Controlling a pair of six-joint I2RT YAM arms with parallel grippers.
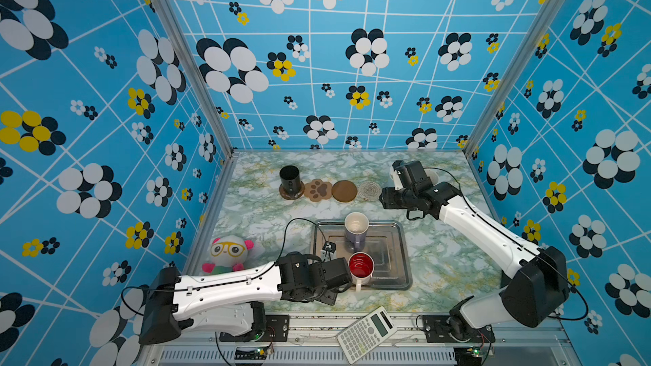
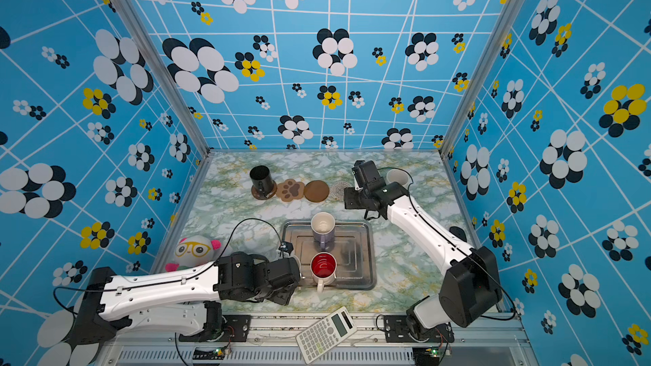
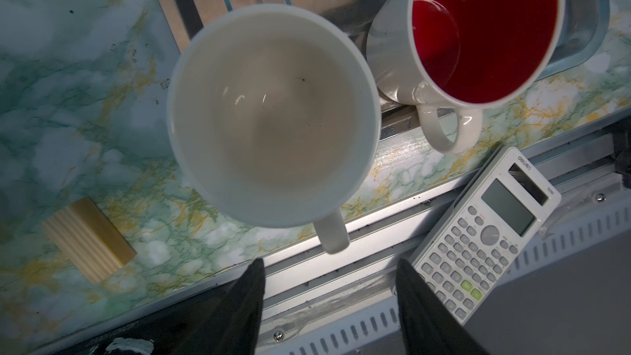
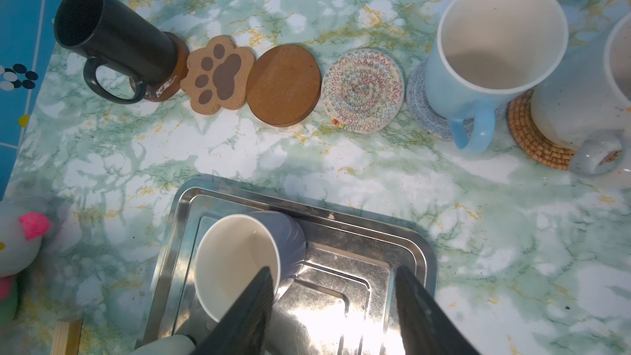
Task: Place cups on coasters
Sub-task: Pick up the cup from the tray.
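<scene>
Ahead of the left gripper [image 3: 331, 262]: the white mug [image 3: 273, 114] is set upright, mouth up, with its handle [image 3: 331, 233] pointed straight at the gap between the fingertips.
Left fingers [image 3: 246, 302]: spread apart, with nothing between them; the handle's end is just short of both tips and is not touched.
Handle axis: the loop is seen edge-on, in line with the approach. A short advance followed by a closing on the handle is judged to be required.
White mug location: just beside the red-lined mug [image 3: 478, 29], at a corner of the metal tray [image 4: 358, 244]. Its base is hidden, so inside or outside the rim cannot be told.
Nearer arm: the left. The right gripper [image 4: 333, 269] is held well above the tray, fingers parted and empty, with the lavender mug [image 4: 290, 240] below.
Free coasters: paw-print coaster [image 4: 218, 75], brown disc [image 4: 283, 85] and cream crocheted round [image 4: 363, 92], laid in a row and touching or nearly so.
Filled coasters: those under the black mug [image 4: 112, 32], light blue mug [image 4: 454, 93] and speckled mug [image 4: 573, 107].
Materials: the mugs are smooth glazed ceramic, judged hard and slippery. The paw-print looks cork-like, the disc matt and grainy, the round stitched and soft. The tray is scratched, reflective metal with a stepped floor.
</scene>
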